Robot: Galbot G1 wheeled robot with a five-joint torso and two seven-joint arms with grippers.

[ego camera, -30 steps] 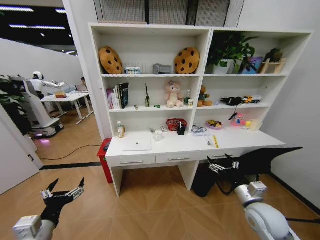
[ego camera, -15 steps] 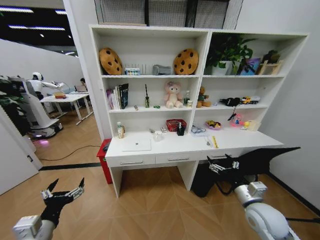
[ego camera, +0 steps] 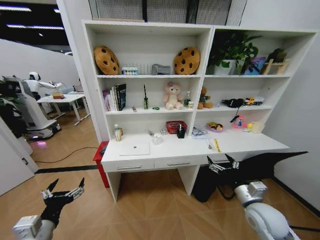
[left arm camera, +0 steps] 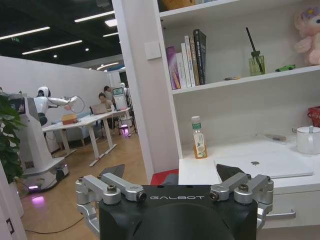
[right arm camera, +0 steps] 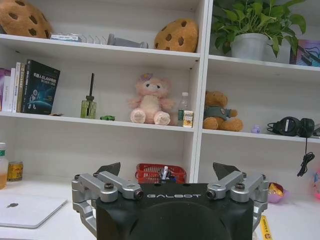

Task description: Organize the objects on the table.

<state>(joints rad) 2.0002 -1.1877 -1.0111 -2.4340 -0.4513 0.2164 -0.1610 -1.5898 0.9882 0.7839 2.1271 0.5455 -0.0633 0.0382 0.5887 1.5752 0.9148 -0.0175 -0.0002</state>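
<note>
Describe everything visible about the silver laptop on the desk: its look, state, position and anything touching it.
The laptop is slim, silver-white and looks metallic, with a small dark logo centred on its lid. It is closed and lies flat on the white desk, on the left part of the top near the front edge, above the left drawer. Nothing rests on it or touches it apart from the desk. A small bottle with orange liquid stands apart behind it to the left; a white lidded cup sits behind it to the right.
</note>
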